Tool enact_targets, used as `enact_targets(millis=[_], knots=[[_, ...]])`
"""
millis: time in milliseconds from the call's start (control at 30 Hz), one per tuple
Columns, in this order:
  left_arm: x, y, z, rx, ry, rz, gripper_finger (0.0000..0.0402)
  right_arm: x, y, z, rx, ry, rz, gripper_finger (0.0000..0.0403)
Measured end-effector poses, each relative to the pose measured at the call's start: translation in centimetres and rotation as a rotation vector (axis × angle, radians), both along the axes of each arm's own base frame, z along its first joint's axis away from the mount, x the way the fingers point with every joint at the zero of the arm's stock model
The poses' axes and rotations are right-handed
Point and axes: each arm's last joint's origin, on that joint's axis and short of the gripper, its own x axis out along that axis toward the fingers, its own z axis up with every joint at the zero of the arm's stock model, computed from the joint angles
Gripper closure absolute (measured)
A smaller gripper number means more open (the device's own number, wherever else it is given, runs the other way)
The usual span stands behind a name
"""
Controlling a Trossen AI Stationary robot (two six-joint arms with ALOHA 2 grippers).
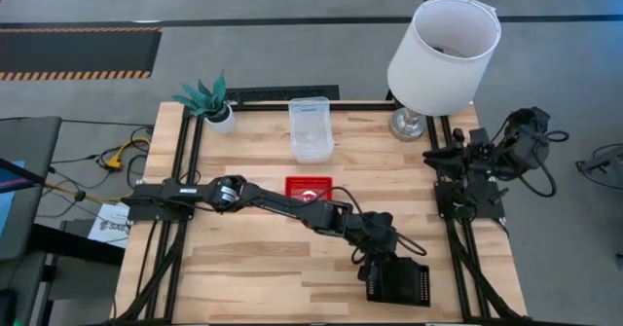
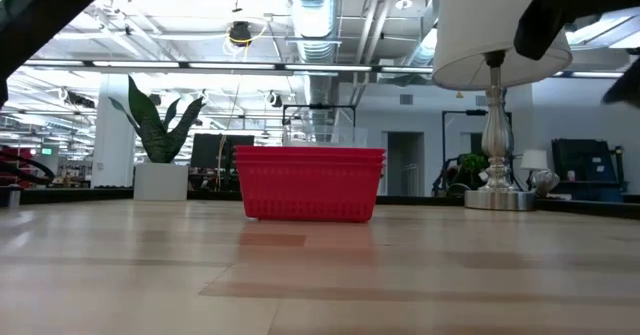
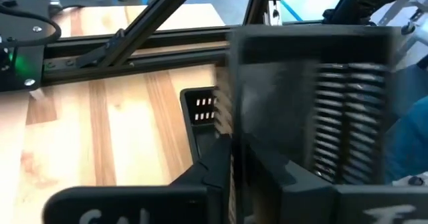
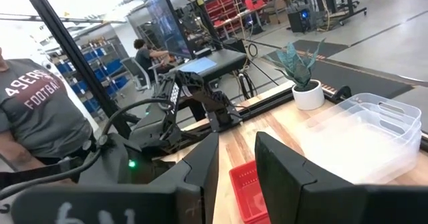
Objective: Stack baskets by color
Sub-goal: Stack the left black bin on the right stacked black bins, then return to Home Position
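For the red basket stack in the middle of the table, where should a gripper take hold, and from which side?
Grip the top rim of the red basket stack on one long wall, coming straight down from above. The baskets sit upright, open side up and nested, so the thin mesh wall fits between the fingers. The left arm lies across its near side, so the far wall, toward the clear baskets, looks freer.

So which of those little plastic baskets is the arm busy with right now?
The black mesh baskets at the table's near right corner; the left gripper is on them.
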Motion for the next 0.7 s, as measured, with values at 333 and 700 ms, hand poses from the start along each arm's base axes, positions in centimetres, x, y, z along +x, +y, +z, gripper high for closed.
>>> enact_targets(millis=[333,700], knots=[[-0.2,-0.6,0.0,-0.004,0.002,-0.010,0.0324,0.1,0.1,0.0,-0.004,0.004,0.001,0.0285],[-3.7,1.9,5.8,0.059,0.171,0.055,0.0310,1.0,1.9,-0.1,0.037,0.028,0.178,0.0285]])
